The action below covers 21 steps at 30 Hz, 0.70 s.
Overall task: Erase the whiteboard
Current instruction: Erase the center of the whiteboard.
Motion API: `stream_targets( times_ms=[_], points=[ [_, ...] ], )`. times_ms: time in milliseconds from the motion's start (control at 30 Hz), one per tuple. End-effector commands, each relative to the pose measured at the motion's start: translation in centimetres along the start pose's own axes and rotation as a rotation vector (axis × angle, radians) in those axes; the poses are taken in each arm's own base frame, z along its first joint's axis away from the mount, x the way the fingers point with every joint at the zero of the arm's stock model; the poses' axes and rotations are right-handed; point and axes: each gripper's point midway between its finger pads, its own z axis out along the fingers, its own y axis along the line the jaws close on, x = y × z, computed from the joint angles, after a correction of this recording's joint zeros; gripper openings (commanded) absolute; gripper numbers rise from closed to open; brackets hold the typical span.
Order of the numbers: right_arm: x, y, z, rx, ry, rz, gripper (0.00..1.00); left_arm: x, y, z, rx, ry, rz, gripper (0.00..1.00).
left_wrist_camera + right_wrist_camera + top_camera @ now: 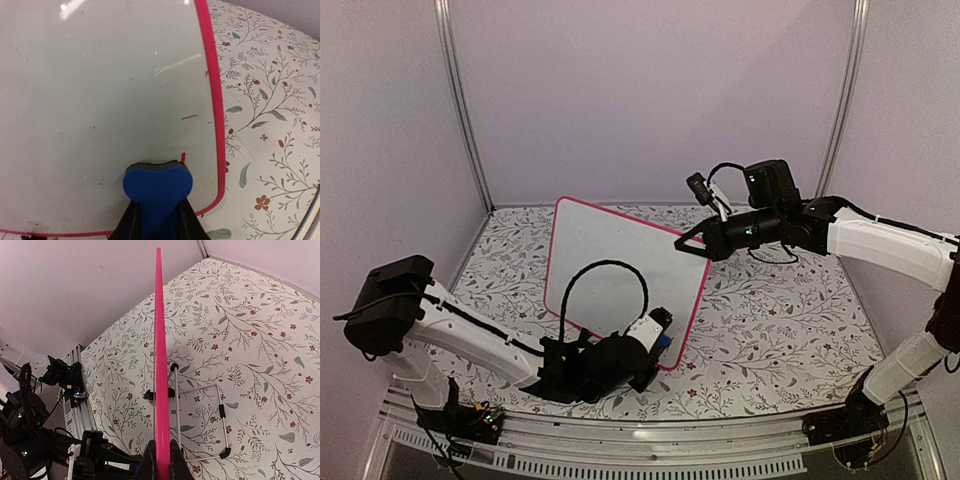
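Left gripper point(158, 222): clamped on a blue eraser point(157, 184), its pad pressed to the whiteboard point(100, 100) face near the lower right corner. A short red mark point(183, 158) sits just beside the eraser. Right gripper point(161, 460): closed on the board's pink frame at the upper right corner, seen edge-on from its wrist. Whiteboard: upright at mid-worktop point(770, 320), propped by a wire stand point(222, 413) behind it. The face is mostly clean, with faint streaks. Worktop: floral-patterned covering.
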Motion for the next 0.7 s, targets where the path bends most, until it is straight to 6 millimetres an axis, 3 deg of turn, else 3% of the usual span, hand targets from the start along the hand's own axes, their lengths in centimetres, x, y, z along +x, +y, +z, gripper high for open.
stream_targets(
  times_ms=[0, 467, 667],
  points=[
    [2.8, 0.5, 1.1, -0.030, 0.098, 0.003, 0.00, 2.6, -0.7, 0.5, 0.017, 0.064, 0.017, 0.00],
    [2.9, 0.4, 1.1, -0.030, 0.099, 0.002, 0.00, 6.3, -0.3, 0.0, 0.010, 0.140, 0.009, 0.00],
    [2.9, 0.5, 1.1, -0.032, 0.098, 0.002, 0.00, 6.7, -0.4, 0.1, 0.009, 0.148, 0.019, 0.00]
  ],
)
